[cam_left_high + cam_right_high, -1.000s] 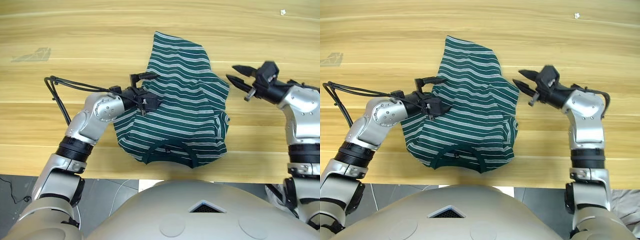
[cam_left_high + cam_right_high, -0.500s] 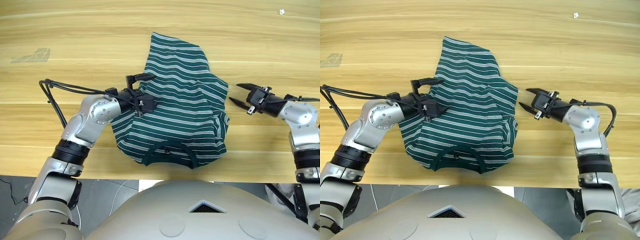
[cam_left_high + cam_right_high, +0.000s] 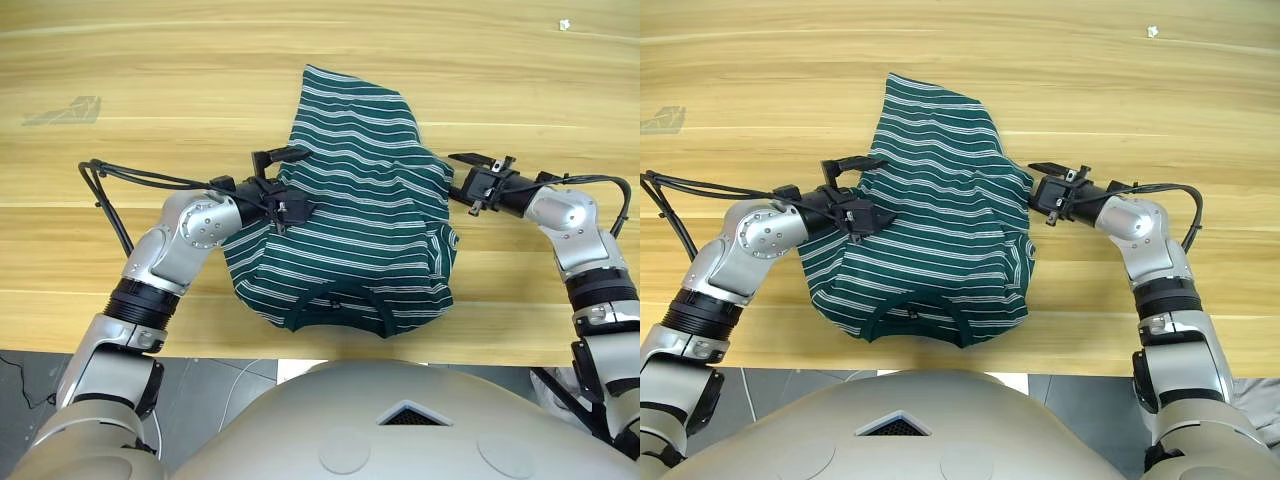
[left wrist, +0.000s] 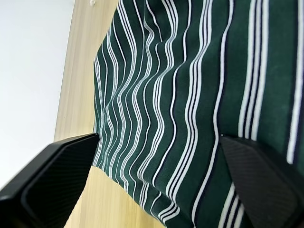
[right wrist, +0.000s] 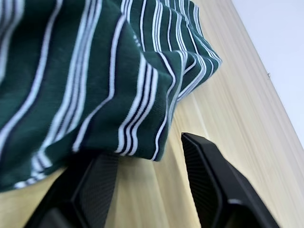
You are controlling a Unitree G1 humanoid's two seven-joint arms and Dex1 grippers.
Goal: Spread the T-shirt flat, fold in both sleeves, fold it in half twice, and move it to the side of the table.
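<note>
A dark green T-shirt point(image 3: 355, 225) with white stripes lies bunched on the wooden table point(image 3: 150, 60), its collar point(image 3: 335, 300) toward the front edge. My left gripper point(image 3: 283, 182) is open at the shirt's left edge, one finger above the cloth and one on it. In the left wrist view the striped cloth point(image 4: 180, 95) spans the space between the two fingers point(image 4: 61, 171). My right gripper point(image 3: 468, 178) is open at the shirt's right edge. The right wrist view shows a fold of the hem point(image 5: 142, 109) hanging just at the fingertips point(image 5: 204, 161).
The table's front edge point(image 3: 180, 345) runs just below the shirt. A small white scrap point(image 3: 565, 24) lies at the far right and a grey mark point(image 3: 65, 110) at the far left. A black cable loop point(image 3: 100, 180) sticks out beside my left arm. Bare wood stretches on both sides.
My right gripper has come down and moved left, from off to the side up to the shirt's right edge. The left gripper shifted slightly left early on, then held still.
</note>
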